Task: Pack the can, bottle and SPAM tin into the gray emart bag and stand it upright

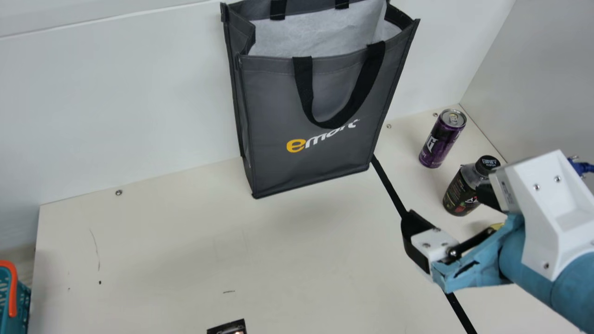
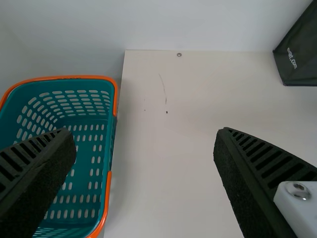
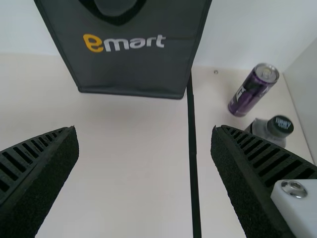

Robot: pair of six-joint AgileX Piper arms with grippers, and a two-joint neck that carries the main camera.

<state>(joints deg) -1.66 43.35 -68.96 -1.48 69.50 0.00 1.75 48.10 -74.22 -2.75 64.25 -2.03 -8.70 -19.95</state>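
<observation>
Main view: count one gray emart bag (image 1: 306, 102), upright and gaping at upper centre; outside it, at right, one upright can (image 1: 441, 141) and, just below, one bottle (image 1: 457, 195). Find one right hand (image 1: 445, 202) spread wide near the bottle, one yellow sliver (image 1: 497, 226) partly hidden behind it, too covered to name. Note one teal basket (image 1: 22, 297) at the lower left edge, beside the bench (image 1: 162, 250).

Left wrist view: see one left hand (image 2: 143, 148), two jaws wide apart.

Right wrist view: see the right hand (image 3: 144, 148) with two jaws wide apart, beside one black stripe (image 3: 192, 148).
</observation>
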